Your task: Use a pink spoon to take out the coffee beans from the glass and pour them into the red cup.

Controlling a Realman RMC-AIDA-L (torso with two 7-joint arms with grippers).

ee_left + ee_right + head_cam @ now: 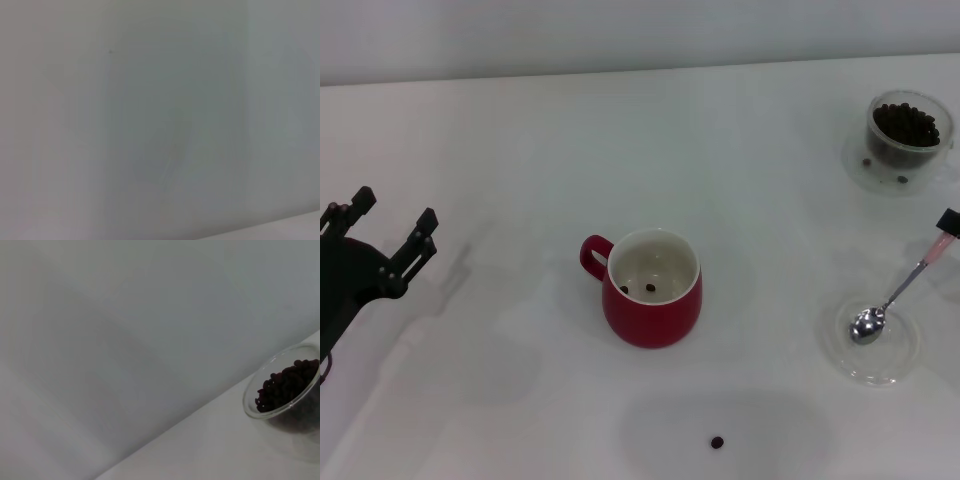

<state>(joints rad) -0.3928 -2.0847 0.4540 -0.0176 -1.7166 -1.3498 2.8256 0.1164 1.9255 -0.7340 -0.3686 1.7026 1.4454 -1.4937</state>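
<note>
Two grippers: the right gripper at the edge grips the pink spoon, bowl empty over a clear dish; the left gripper idles, spread; two coffee beans in the red cup (one bean spilled); the glass looks full, so mostly undone.

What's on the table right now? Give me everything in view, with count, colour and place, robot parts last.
red cup: one, dark red with white inside, centre of the table, handle toward the robot's left.
coffee beans: many, dark brown, piled in the glass; two inside the red cup; two on the glass's saucer; one loose on the table in front of the red cup.
glass: one, clear, on its clear saucer, far right.
pink spoon: one, metal bowl with pale pink handle, bowl resting in the flat dish, handle raised toward the right edge.
flat dish: one, clear, near right.
left gripper: one, black, open, far left, holding nothing.
right gripper: black tip only, at the spoon's handle end.
</note>
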